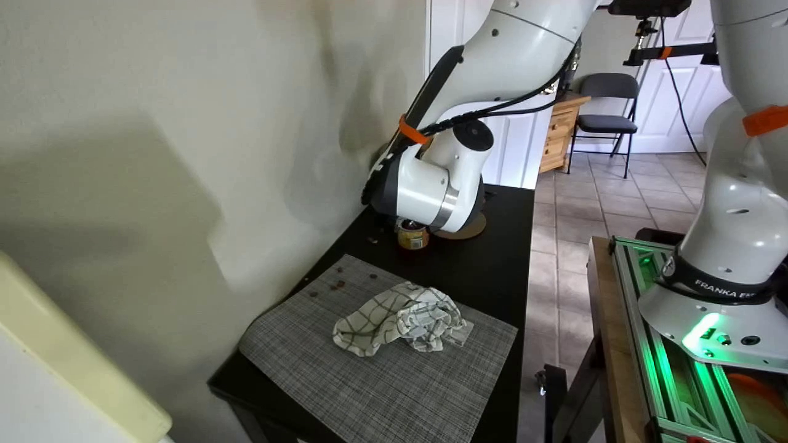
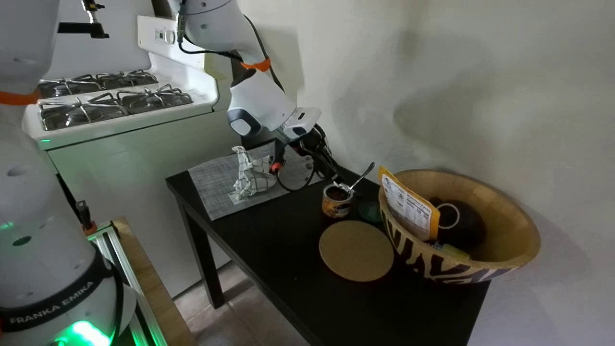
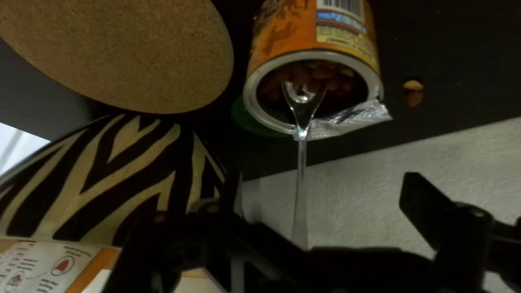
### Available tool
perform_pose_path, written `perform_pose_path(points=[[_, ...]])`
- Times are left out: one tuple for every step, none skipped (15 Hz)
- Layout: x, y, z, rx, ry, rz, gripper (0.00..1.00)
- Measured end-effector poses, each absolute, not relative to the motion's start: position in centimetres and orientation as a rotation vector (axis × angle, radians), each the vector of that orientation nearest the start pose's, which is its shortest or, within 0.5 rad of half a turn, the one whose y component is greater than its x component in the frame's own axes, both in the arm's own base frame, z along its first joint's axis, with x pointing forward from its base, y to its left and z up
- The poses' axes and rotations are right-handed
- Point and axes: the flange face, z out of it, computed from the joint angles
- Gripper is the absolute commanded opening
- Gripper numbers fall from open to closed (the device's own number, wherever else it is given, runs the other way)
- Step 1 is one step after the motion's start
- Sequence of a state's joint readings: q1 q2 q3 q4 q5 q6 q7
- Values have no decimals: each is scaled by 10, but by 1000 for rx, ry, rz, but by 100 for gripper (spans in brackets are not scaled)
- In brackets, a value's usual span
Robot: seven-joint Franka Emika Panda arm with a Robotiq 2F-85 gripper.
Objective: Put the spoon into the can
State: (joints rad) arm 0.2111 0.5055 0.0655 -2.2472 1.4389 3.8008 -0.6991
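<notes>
The can (image 2: 336, 206) stands upright on the black table, open, with an orange label and a peeled foil flap on its rim. It also shows in an exterior view (image 1: 412, 240) and in the wrist view (image 3: 289, 30), with brown contents inside. The metal spoon (image 3: 301, 162) has its bowl end in the can and its handle leaning out over the rim; it also shows in an exterior view (image 2: 362, 176). My gripper (image 3: 321, 179) is open, its fingers wide apart, with the spoon's handle between them and apart from both fingertips. The handle's end is hidden behind the gripper only in the wrist view.
A cork disc (image 2: 356, 251) and a green lid (image 2: 369, 211) lie beside the can. A large zebra-patterned bowl (image 2: 504, 216) holds an orange envelope (image 2: 407, 206). A checked cloth (image 1: 388, 317) lies on a grey placemat (image 1: 400, 394). The wall (image 3: 366, 183) is close behind.
</notes>
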Motion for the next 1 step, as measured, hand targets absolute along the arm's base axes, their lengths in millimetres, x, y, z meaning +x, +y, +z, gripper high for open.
perform_pose_path(points=[[490,1,226,-3101,888,-1194,100]])
